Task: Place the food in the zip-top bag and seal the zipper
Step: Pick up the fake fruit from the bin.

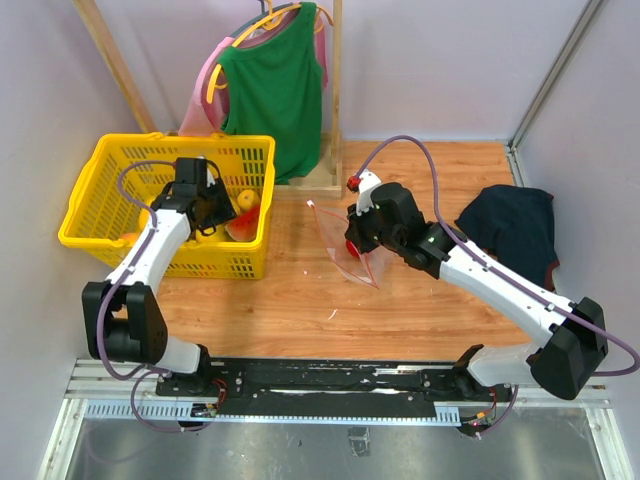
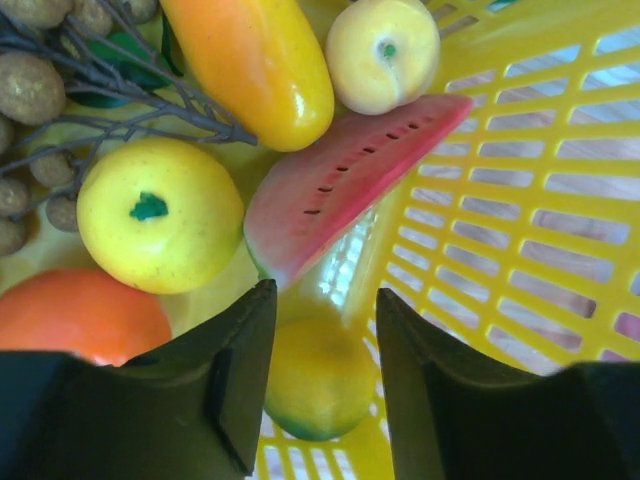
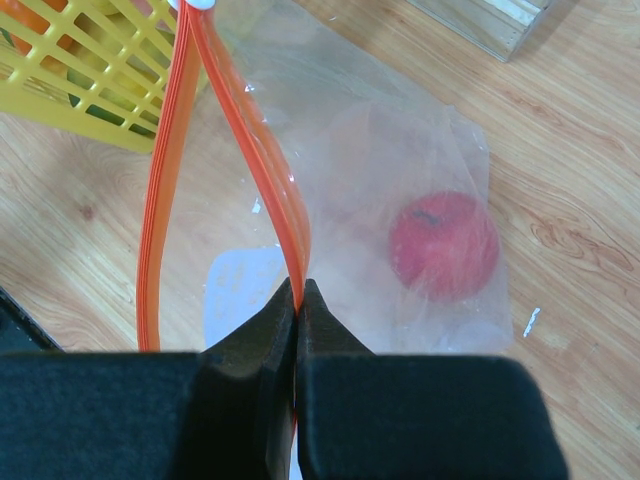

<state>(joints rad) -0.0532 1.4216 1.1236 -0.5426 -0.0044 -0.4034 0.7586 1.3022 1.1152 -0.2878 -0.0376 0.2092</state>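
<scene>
Right hand (image 3: 298,292) pinching zipper (image 3: 158,180), red fruit (image 3: 443,245) bagged

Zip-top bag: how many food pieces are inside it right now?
1: a red round fruit, deep inside the zip-top bag, away from its zipper. The right end effector hides the bag's far right part.

Top view: bright, even overhead light, with soft shadows under both arms on the wooden table (image 1: 300,300).
Left wrist: white glare streaks on glossy food (image 2: 250,60). Left gripper fingers (image 2: 230,390) are out of focus at bottom edge.
Right wrist: zip-top bag (image 3: 400,150) is hazy with sheen. Right gripper fingers (image 3: 250,360) are blurred and dark.
</scene>
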